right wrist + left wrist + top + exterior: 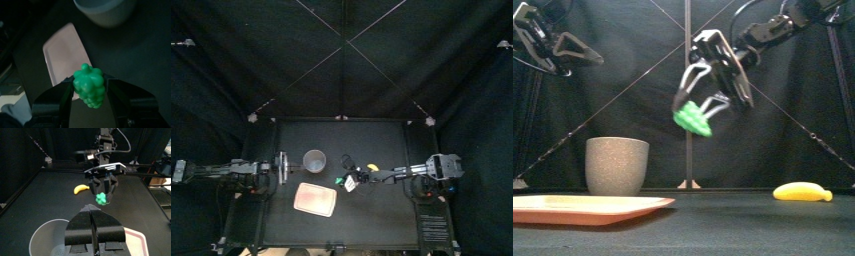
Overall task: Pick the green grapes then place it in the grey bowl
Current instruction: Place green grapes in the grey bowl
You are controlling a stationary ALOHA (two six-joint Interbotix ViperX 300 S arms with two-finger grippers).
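Pink tray (587,207) sits up front, with the grey speckled cup (617,165) just behind it. The green grapes (694,120) are up in the air to the cup's right, pinched between the right gripper (707,108) fingers and poking out past the tips. The left gripper (93,210) is closed on nothing, near the cup.

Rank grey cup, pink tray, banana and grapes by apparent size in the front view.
Largest: pink tray, widest though edge-on and cropped.
Then grey cup.
Then banana and green grapes: look alike, grapes hang mid-air, so unranked.
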